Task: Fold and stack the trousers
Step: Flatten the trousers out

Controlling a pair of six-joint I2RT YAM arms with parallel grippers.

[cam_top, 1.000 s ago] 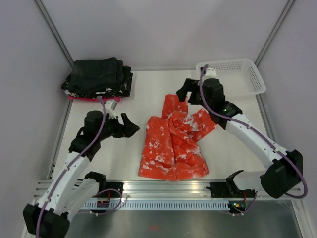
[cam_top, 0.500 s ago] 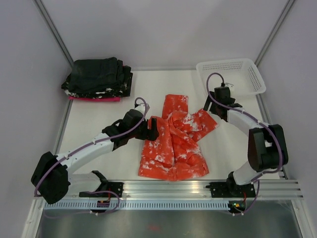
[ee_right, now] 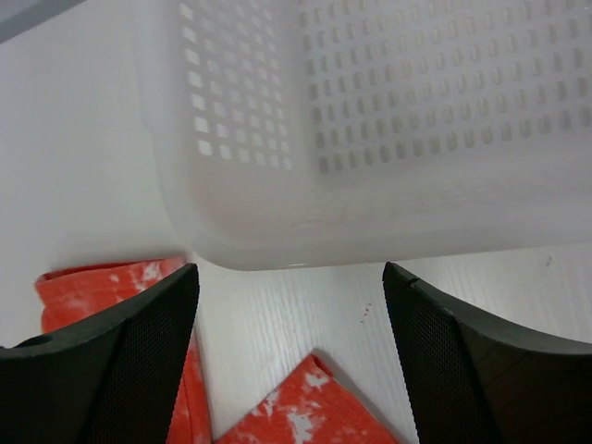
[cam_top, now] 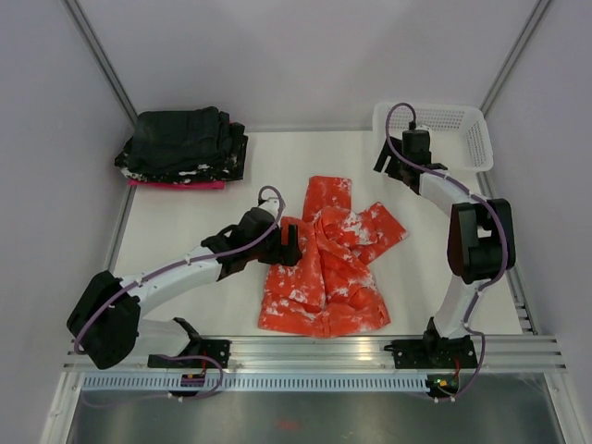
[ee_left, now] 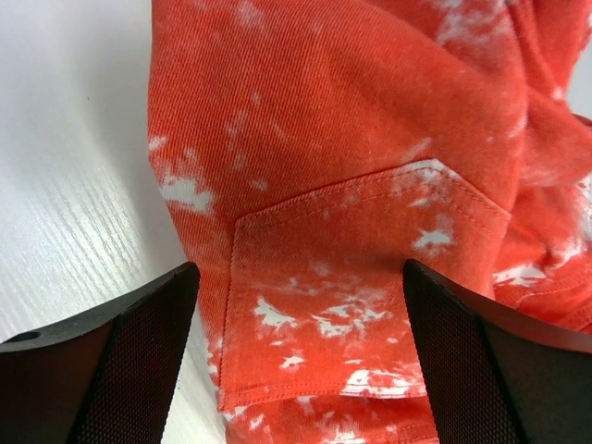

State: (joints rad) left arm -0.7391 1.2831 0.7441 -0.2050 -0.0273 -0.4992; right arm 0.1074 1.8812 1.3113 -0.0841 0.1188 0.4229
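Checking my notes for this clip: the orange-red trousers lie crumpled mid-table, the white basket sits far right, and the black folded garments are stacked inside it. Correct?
No. The black folded garments sit at the far left corner, not in the white basket, as the top external view shows. The orange-red trousers are as stated.

Matt twill trousers (ee_left: pixel 351 166), perforated plastic basket (ee_right: pixel 416 120)

pink cloth (cam_top: pixel 176 184): mostly hidden under black clothes (cam_top: pixel 182 141)
basket (ee_right: pixel 416 139): blurred, cropped in right wrist view
trousers (ee_left: pixel 324 185): cropped in left wrist view
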